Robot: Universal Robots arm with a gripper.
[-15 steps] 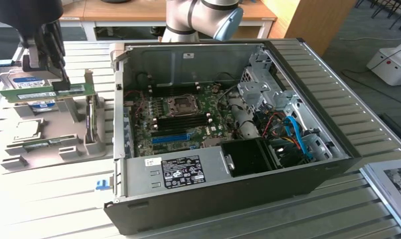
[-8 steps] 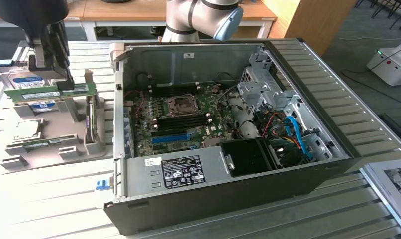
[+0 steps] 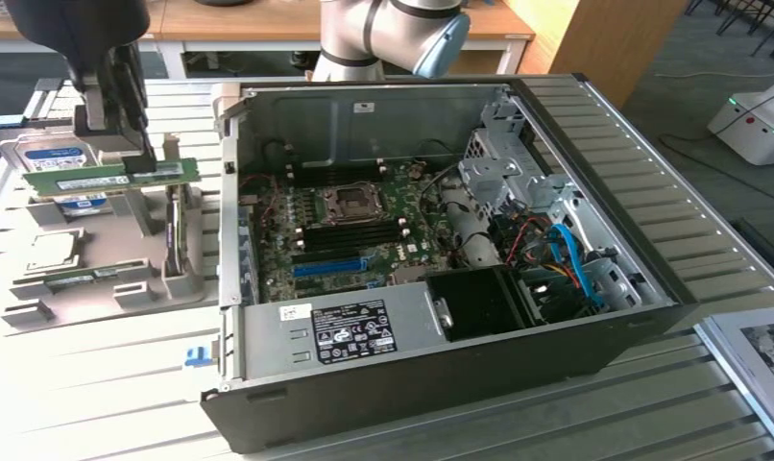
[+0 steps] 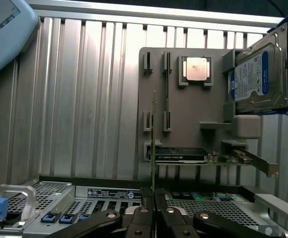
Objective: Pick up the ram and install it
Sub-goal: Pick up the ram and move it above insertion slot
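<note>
My gripper [image 3: 141,161] is shut on the ram [image 3: 73,179], a long green stick with a pale sticker. It holds the stick level in the air above the grey parts holder [image 3: 99,293], at the exterior view's left of the open computer case [image 3: 631,288]. In the wrist view the ram [image 4: 153,139] is seen edge-on as a thin line rising from between the black fingers [image 4: 140,218] of the gripper [image 4: 153,201]. The motherboard [image 3: 342,230] lies inside the case with its dark memory slots [image 3: 349,230] near the processor socket [image 3: 352,199].
The parts holder [image 4: 193,114] carries a silver processor chip [image 4: 196,68], a hard drive [image 4: 260,74], a graphics card [image 4: 181,156] and another green stick [image 3: 86,279]. A power supply [image 3: 349,331] and drive cage [image 3: 516,163] crowd the case. The slatted metal table [image 3: 131,384] surrounds everything.
</note>
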